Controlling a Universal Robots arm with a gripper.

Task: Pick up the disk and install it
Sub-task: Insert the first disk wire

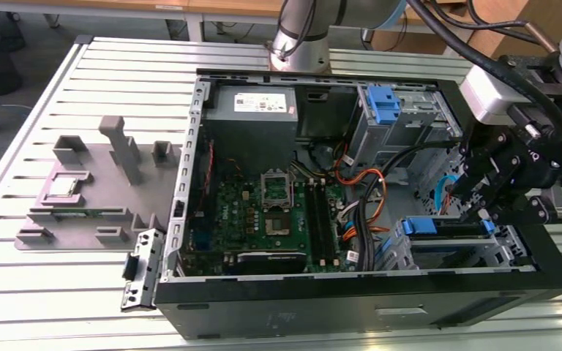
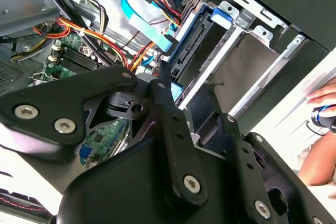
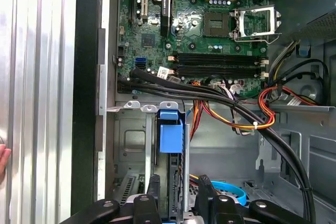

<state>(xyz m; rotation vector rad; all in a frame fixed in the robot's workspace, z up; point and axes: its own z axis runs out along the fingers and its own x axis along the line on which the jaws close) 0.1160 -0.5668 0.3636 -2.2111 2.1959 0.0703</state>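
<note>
The disk stands on its edge in the drive bay of the computer case, near the corner on the exterior view's right. The gripper hangs over it with its fingers parted, one on each side of the blue carrier. They seem not to clamp it, but contact is hard to judge.

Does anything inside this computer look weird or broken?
Nothing looks broken or spilled. One odd bit: the square processor socket on the green motherboard sits bare, with nothing mounted over it. The cables lie loosely across the case.
</note>
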